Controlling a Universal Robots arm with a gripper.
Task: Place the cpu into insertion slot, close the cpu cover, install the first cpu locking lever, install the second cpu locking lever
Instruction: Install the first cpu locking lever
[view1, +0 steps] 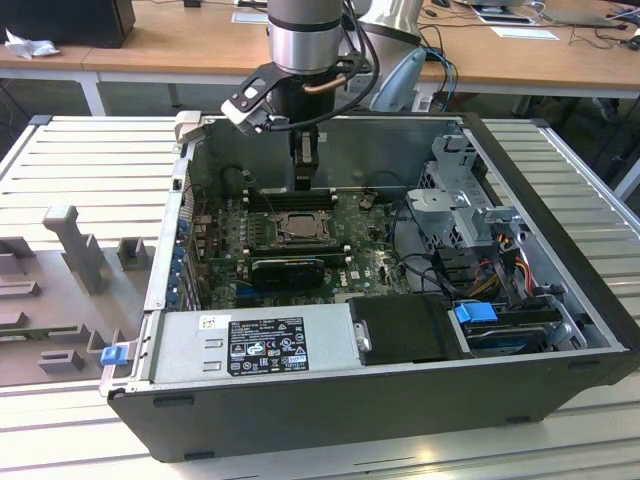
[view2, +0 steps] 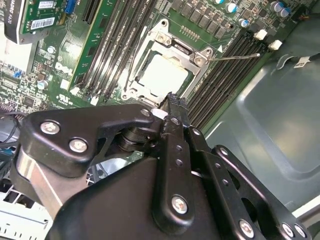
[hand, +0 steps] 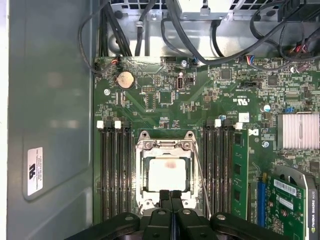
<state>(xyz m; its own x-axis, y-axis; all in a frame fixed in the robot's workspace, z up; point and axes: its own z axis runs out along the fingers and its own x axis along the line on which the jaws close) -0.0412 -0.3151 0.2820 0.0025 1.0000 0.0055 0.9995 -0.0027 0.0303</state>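
The cpu (hand: 167, 172), likely light, rigid and best gripped by its edges, is lying in the insertion slot (hand: 144, 186) under the cpu cover (hand: 165, 146), a wire lever (hand: 201, 180) is jutting beside that slot, and the gripper (hand: 170, 194), fingers pressed together empty, is hovering over the slot's edge.

I see the cpu (hand: 169, 172) lying in the insertion slot (hand: 145, 204), the cpu cover (hand: 165, 146) flat around it, memory slots (hand: 116, 170) on either side, and my gripper (hand: 170, 193) over the slot's edge.
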